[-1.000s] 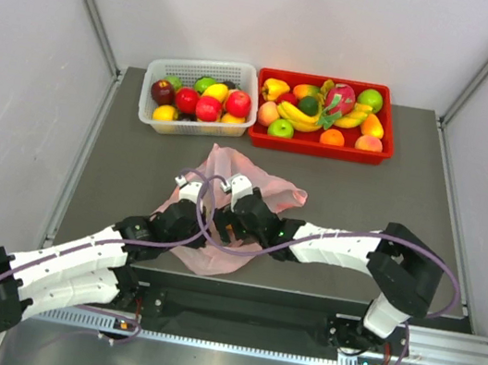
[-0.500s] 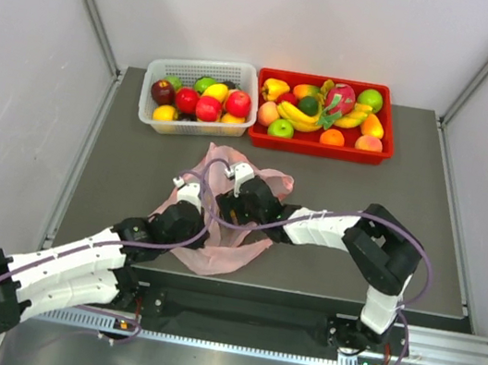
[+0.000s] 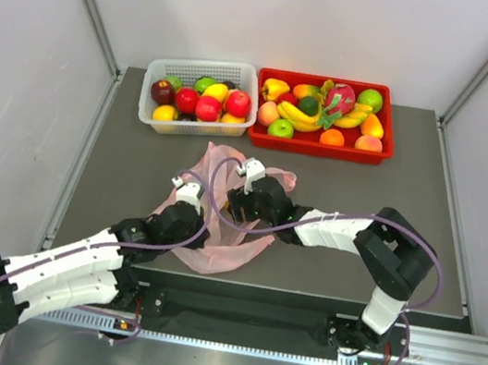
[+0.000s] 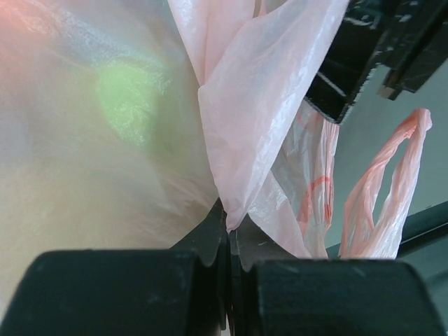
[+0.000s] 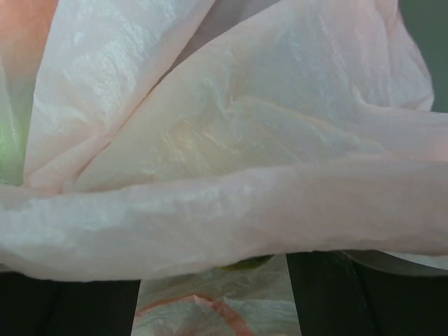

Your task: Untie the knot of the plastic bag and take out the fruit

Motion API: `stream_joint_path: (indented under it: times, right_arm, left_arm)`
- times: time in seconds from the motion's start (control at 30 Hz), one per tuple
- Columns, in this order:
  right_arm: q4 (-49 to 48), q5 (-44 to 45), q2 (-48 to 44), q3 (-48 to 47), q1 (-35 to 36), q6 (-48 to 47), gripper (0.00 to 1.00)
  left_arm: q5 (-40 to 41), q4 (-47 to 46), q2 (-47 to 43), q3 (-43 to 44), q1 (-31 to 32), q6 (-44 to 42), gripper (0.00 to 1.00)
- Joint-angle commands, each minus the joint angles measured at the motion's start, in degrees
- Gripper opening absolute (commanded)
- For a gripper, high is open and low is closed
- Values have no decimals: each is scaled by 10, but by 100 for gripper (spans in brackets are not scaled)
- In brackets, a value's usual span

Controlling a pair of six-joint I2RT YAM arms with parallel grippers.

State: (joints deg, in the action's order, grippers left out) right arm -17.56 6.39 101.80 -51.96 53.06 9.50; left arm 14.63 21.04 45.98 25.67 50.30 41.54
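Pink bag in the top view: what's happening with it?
Both arms are working on the plastic bag mid-table. The left gripper is shut, pinching a fold of its film. The right gripper is closed around a yellow fruit, with film draped across it. Greenish and orange blurs show through the plastic, so the fruit seems to be inside, not yet taken out.

Open table (image 3: pixel 390 207) right of the plastic bag (image 3: pixel 213 254); basket (image 3: pixel 204 63), tray (image 3: pixel 320 149) block behind.

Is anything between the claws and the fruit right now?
For the left claw, yes: the plastic bag itself. The left claw is shut on a fold of it, and fruit shows as a green blur behind the film, but the right claw is closed around a yellow fruit.
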Motion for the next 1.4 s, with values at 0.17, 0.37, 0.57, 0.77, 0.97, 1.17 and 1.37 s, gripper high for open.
stream_joint_path:
  times: [0.17,0.37,0.57,0.77,0.97,1.17,1.37]
  right_arm:
    - [21,9,-126,55,-7,-11,17]
    - [156,-28,-232,98,-6,17,0]
    - [274,-101,-356,137,-7,25,0]
    - [307,-69,-509,118,-20,22,0]
    - [284,-5,-524,40,-113,-4,0]
    - [244,47,-395,-36,-267,12,0]
    - [206,92,-194,-136,-398,61,0]
  left_arm:
    - [12,-4,-7,1,3,-1,0]
    - [33,-2,-4,24,4,10,0]
    - [51,-7,18,56,3,9,0]
    - [58,-26,57,82,3,1,0]
    - [57,-30,75,91,3,-4,0]
    - [52,-33,75,94,4,-8,0]
    - [44,-21,73,106,3,-15,0]
